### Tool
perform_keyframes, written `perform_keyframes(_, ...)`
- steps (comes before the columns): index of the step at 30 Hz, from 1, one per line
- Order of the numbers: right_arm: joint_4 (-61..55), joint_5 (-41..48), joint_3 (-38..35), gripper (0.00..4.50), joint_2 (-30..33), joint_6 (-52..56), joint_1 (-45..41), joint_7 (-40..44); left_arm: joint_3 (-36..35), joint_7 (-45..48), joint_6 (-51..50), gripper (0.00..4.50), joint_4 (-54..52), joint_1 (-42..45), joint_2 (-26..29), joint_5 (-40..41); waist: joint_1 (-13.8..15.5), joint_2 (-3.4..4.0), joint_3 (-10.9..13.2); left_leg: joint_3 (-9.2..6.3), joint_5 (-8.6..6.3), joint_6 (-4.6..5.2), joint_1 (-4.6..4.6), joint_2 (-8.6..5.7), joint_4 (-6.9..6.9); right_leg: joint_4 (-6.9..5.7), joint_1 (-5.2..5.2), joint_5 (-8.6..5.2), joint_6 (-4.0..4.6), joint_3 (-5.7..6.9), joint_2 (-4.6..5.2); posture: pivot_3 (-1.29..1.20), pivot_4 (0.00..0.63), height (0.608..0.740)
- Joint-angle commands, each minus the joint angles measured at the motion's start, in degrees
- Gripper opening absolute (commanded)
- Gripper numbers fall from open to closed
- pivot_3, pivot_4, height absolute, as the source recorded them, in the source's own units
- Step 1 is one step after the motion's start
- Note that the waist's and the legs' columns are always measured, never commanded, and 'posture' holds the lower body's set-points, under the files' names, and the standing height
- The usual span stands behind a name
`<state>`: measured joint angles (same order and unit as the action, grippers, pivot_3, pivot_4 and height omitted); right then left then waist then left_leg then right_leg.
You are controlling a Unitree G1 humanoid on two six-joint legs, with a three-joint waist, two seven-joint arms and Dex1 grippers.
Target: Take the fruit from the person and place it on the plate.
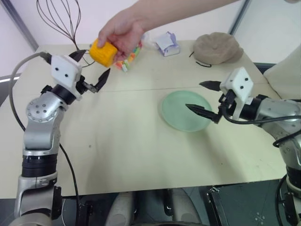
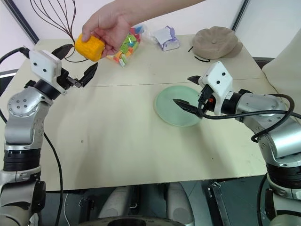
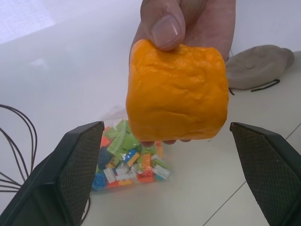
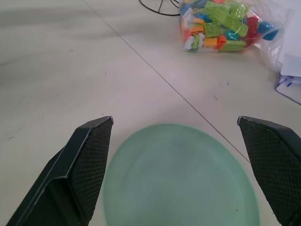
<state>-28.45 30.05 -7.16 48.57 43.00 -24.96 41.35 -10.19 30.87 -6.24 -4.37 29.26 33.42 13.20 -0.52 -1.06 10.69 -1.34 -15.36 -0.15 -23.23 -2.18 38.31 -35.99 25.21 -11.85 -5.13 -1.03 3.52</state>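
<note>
At about 10 o'clock on the pale table [image 1: 131,141], the left gripper [image 1: 91,66] is raised with its jaws spread wide, holding nothing. Its two black fingers [image 3: 75,169] flank the yellow-orange fruit [image 1: 103,52] on either side without touching it, as the left wrist view shows. The fruit is off the table, pinched from above by the person's hand [image 1: 123,29], whose bare arm reaches in from 1 o'clock. A wire whisk [image 1: 63,19] lies behind the gripper at the table's far left edge. Just beneath and behind the fruit lies a clear bag of colourful toy bricks [image 4: 221,23]. Farther along at 12 o'clock is a small white and purple packet [image 1: 167,43], then a tan cap [image 1: 217,48] at 1 o'clock. The mint-green plate [image 1: 176,115] lies bare at about 3 o'clock. The right gripper [image 1: 207,99] hovers over the plate's right half, jaws wide apart and holding nothing.
</note>
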Motion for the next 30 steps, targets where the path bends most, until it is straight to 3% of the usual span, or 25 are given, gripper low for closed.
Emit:
perform_keyframes(1, -1.85, 0.11, -1.53, 4.37, 0.41, -0.57, -0.37, -0.39, -0.19, 0.28, 2.34, 4.50, 0.55, 2.38, 0.04, -0.22, 0.00, 0.00, 0.00, 0.00, 0.00, 0.00, 0.00, 0.00, 0.00, 0.00, 0.00, 0.00, 0.00, 0.00, 0.00, 0.00, 0.150, 0.740)
perform_keyframes(15, -2.38, 0.28, -1.95, 4.37, 0.83, -0.10, -0.34, -0.73, 0.94, 0.68, 5.47, 4.50, 4.50, 4.72, -1.38, -1.13, 0.00, 0.00, 0.00, 0.00, 0.00, 0.00, 0.00, 0.00, 0.00, 0.00, 0.00, 0.00, 0.00, 0.00, 0.00, 0.00, 0.150, 0.740)
perform_keyframes(17, -2.53, 0.32, -2.03, 4.50, 0.88, -0.02, -0.29, -0.72, 1.00, 0.62, 5.72, 3.97, 4.54, 4.80, -1.61, -1.08, 0.00, 0.00, 0.00, 0.00, 0.00, 0.00, 0.00, 0.00, 0.00, 0.00, 0.00, 0.00, 0.00, 0.00, 0.00, 0.00, 0.150, 0.740)
perform_keyframes(21, -2.54, 0.29, -1.96, 4.50, 0.92, 0.07, -0.40, -0.73, 1.27, 0.88, 5.74, 2.17, 4.41, 4.89, -1.99, -0.88, 0.00, 0.00, 0.00, 0.00, 0.00, 0.00, 0.00, 0.00, 0.00, 0.00, 0.00, 0.00, 0.00, 0.00, 0.00, 0.00, 0.150, 0.740)
perform_keyframes(30, -2.72, 0.35, -2.21, 4.50, 0.97, 0.22, -0.14, -0.83, 1.50, 1.67, 4.69, 2.08, 3.57, 4.80, -2.08, -0.38, 0.01, 0.00, 0.00, 0.00, 0.00, 0.00, 0.00, 0.00, 0.00, 0.00, 0.00, 0.00, 0.00, 0.00, -0.01, 0.00, 0.150, 0.740)
